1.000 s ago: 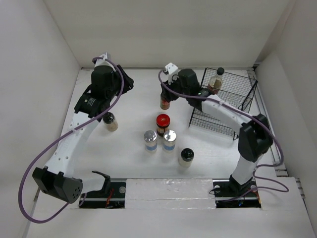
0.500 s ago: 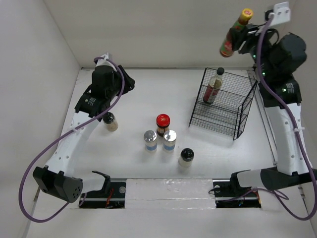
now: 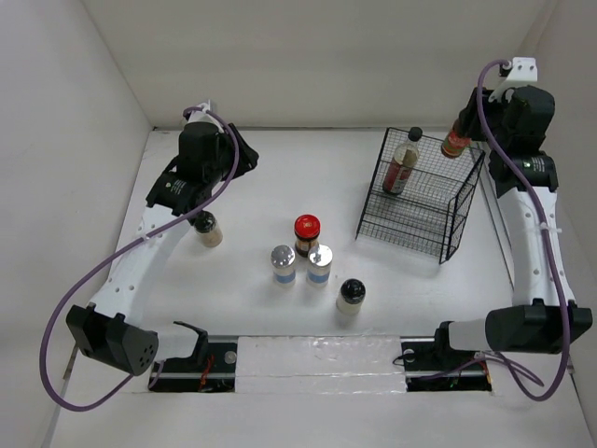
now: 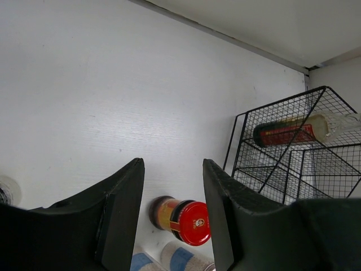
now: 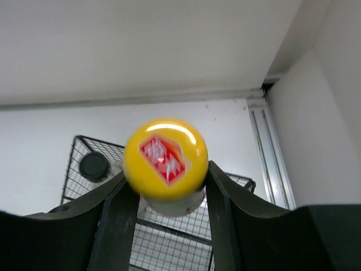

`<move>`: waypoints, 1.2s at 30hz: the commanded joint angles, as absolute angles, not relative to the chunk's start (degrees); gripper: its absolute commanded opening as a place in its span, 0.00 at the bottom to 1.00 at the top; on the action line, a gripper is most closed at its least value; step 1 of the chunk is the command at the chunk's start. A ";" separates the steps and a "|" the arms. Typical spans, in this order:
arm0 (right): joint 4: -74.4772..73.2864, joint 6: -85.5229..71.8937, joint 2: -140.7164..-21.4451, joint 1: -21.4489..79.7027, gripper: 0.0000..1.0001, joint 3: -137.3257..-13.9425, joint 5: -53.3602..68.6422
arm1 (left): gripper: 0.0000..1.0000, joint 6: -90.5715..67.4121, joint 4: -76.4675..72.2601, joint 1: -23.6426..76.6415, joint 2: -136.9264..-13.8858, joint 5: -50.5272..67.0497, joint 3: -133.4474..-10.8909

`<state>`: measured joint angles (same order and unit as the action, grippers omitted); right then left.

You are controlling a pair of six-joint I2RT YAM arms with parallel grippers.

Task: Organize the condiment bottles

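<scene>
At 9 o'clock on the bench (image 3: 252,196) stands a black-capped pale jar (image 3: 208,229), near the left pincer (image 4: 172,169), which is half parted and empty. At the centre are a red-lidded jar (image 3: 307,233), silver-capped shakers (image 3: 284,264) (image 3: 320,264) and a second pale jar (image 3: 351,297). At 2 o'clock the right pincer (image 5: 169,180) clamps a yellow-capped dark bottle (image 3: 455,140), red-labelled, above the wire rack (image 3: 420,229), which holds a black-capped bottle (image 3: 403,163).

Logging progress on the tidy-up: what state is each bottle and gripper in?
yellow-capped bottle: held above the rack.
black-capped bottle: standing in the rack.
red-lidded jar: upright, on table.
silver-capped shakers: upright, on table.
black-capped jars: upright, on table.
left gripper: open, empty.
right gripper: shut on yellow-capped bottle.
</scene>
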<state>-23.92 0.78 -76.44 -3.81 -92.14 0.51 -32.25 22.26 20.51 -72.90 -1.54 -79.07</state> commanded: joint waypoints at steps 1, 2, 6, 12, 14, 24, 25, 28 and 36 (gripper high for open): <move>-13.89 -0.70 -75.05 -5.27 0.04 -92.20 1.31 | 0.42 -32.61 19.86 20.48 -72.42 -0.88 -79.11; -13.10 -0.70 -75.06 -5.27 0.04 -92.20 1.32 | 0.42 -32.61 19.86 20.48 -72.42 -0.88 -79.10; -11.87 -1.23 -76.37 -5.80 0.04 -89.65 1.32 | 0.42 -32.61 19.86 20.48 -71.90 -0.88 -78.49; -11.34 -1.23 -77.52 -5.80 0.04 -87.20 1.32 | 0.42 -32.61 19.86 20.48 -71.89 -1.41 -78.49; -9.76 -1.23 -77.52 -5.80 0.04 -85.78 1.32 | 0.42 -32.61 19.86 20.48 -71.89 -1.41 -78.49; -6.86 -2.01 -77.52 -6.33 0.04 -79.39 0.79 | 0.42 -32.61 19.86 20.48 -71.89 -1.41 -77.96; -6.16 -2.02 -76.91 -6.33 0.04 -78.15 0.79 | 0.42 -32.61 19.86 20.48 -71.89 -1.93 -77.35; -3.70 -2.55 -76.29 -5.19 0.04 -72.54 0.79 | 0.42 -32.61 19.86 20.48 -71.89 -1.93 -77.34; -2.29 -3.60 -77.34 -4.13 0.15 -65.49 -0.70 | 0.42 -32.61 19.86 20.48 -72.42 -1.41 -76.82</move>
<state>-12.40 -2.39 -79.40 -5.15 -64.69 -0.03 -32.42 21.80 20.51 -72.90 -1.56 -77.47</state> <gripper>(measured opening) 0.513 0.415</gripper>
